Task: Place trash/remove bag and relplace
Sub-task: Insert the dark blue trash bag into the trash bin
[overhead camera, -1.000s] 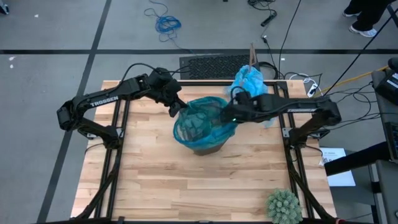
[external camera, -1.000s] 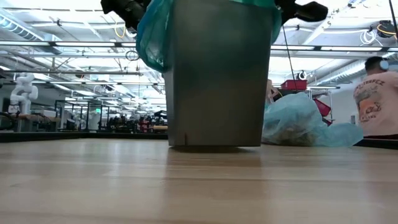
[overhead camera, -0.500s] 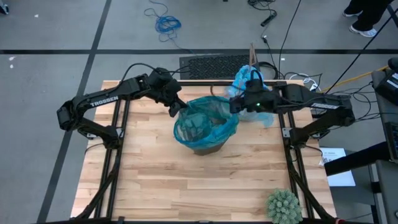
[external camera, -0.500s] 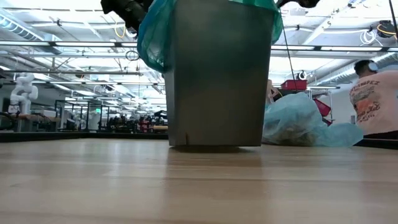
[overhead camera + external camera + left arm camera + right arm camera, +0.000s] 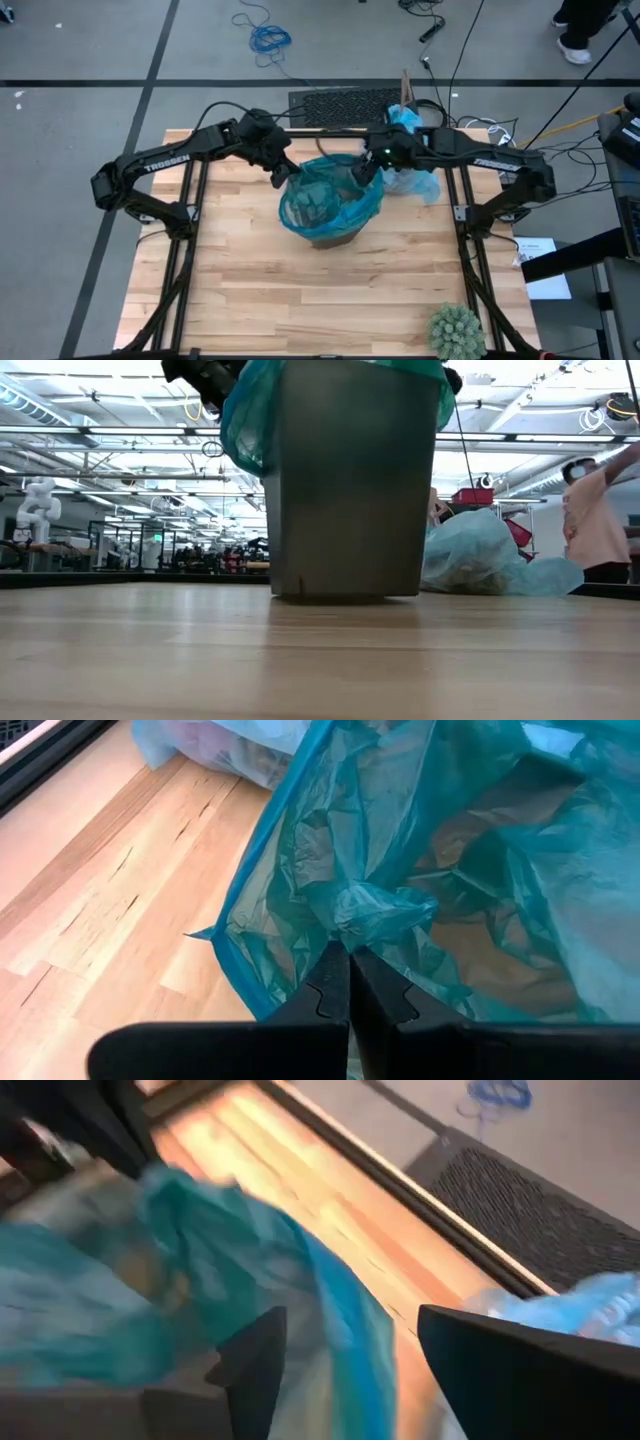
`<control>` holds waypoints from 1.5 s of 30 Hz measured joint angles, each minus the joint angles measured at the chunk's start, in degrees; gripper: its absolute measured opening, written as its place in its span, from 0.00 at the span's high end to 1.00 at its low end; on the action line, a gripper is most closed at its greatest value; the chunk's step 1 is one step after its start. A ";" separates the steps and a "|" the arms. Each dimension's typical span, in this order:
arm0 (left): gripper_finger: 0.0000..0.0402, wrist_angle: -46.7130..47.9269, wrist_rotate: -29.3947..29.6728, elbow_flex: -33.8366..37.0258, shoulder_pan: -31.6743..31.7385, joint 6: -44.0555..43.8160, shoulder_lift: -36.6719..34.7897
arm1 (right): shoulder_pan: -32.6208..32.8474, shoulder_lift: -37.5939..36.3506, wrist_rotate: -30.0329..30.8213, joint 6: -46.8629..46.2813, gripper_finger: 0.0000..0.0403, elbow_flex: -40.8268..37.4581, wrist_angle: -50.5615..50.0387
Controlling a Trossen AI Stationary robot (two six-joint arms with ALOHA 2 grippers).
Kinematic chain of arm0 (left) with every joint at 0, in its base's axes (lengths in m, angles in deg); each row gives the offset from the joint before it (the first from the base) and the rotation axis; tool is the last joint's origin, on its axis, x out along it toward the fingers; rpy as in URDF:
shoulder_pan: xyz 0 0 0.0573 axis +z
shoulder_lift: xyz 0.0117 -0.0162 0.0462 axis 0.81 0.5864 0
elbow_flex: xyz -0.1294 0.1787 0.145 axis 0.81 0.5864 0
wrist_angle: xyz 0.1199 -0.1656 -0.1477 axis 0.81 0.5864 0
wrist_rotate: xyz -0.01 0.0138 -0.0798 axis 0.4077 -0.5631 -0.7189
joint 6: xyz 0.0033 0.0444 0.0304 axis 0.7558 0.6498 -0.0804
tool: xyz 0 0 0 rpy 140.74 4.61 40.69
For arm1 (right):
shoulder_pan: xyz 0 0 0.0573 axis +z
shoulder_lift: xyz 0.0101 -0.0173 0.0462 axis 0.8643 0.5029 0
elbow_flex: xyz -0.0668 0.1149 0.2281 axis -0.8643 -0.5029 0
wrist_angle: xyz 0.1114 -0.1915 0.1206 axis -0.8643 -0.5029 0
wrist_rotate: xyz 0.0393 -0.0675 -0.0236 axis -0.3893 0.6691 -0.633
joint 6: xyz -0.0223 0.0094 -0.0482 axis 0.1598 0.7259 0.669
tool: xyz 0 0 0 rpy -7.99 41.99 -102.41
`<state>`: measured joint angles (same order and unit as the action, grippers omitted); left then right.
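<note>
A dark bin (image 5: 325, 225) stands mid-table, lined with a darker teal-green plastic bag (image 5: 330, 195) whose rim drapes over the bin's side (image 5: 245, 420). My left gripper (image 5: 283, 176) is shut on that rim at the bin's far left. My right gripper (image 5: 362, 174) hangs open over the bin's far right rim, the teal plastic (image 5: 200, 1250) below its spread fingers. The pale sky-blue bag (image 5: 405, 150) lies bunched on the table at the far right, behind my right arm. Brownish trash (image 5: 250, 745) shows faintly through it. My left gripper pinches a bunched fold of the teal bag's rim (image 5: 375, 915) between its two shut fingers (image 5: 335, 985). The fingers slant down from the table's far left. The plastic spreads away from the fold, over the bin's mouth and down its outer side.
A spiky green ball (image 5: 457, 330) sits at the table's near right corner. A dark mat (image 5: 345, 105) and cables lie beyond the far edge. A person (image 5: 595, 520) stands behind the table at the right. The near half of the table holds nothing else.
My right gripper has come up off the bin's right rim, gone toward the table's far edge and rolled about its own line. The teal bag's right rim stays draped over the bin. The person behind has raised an arm.
</note>
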<state>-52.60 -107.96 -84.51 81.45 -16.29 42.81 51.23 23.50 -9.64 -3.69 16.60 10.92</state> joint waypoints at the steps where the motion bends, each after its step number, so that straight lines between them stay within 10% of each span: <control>1: 0.99 0.05 0.09 0.00 0.00 0.00 -0.22 | -0.28 0.41 -0.09 0.60 0.46 0.00 -1.05; 9: 0.99 0.32 3.29 0.00 0.00 0.02 -2.56 | -2.31 1.10 -2.86 2.67 0.59 -0.07 -2.23; 17: 0.99 0.16 3.80 0.01 0.00 0.04 -3.06 | -6.37 2.63 -2.69 2.94 0.97 -0.07 -3.04; 45: 0.99 3.17 6.56 0.01 0.00 3.64 -3.12 | 2.53 9.95 -7.01 -23.36 1.00 -3.40 -12.56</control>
<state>-49.43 -101.40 -84.50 81.45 -12.65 39.69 53.76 33.46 -16.65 -27.05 13.20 -1.64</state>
